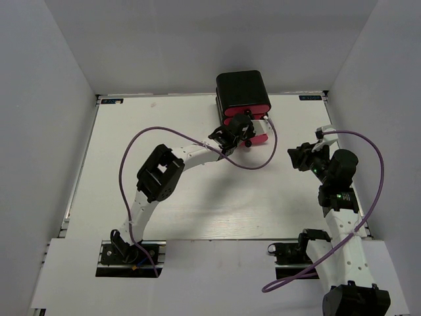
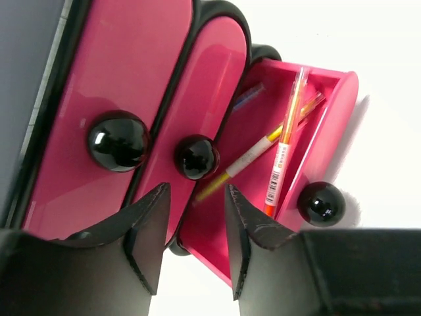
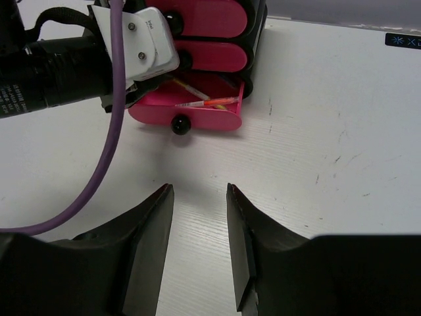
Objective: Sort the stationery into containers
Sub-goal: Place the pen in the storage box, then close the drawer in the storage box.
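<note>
The black box point(image 1: 242, 89) with pink-red drawers stands at the far middle of the table. Its bottom drawer point(image 2: 329, 112) is pulled open. Inside lie an orange pen point(image 2: 283, 158), a thin yellow stick point(image 2: 245, 160) and a blue pen point(image 2: 247, 97). The two upper drawers are shut, with black knobs point(image 2: 118, 140). My left gripper point(image 2: 196, 197) is open and empty, right in front of the middle drawer's knob point(image 2: 196, 157). My right gripper point(image 3: 197, 191) is open and empty above bare table, to the right of the box. The open drawer also shows in the right wrist view point(image 3: 191, 113).
The left arm point(image 3: 66, 66) with its purple cable point(image 1: 135, 148) reaches across to the box. The open drawer's knob point(image 2: 321, 203) sticks out toward the table's middle. Grey walls stand round the table point(image 1: 184, 197).
</note>
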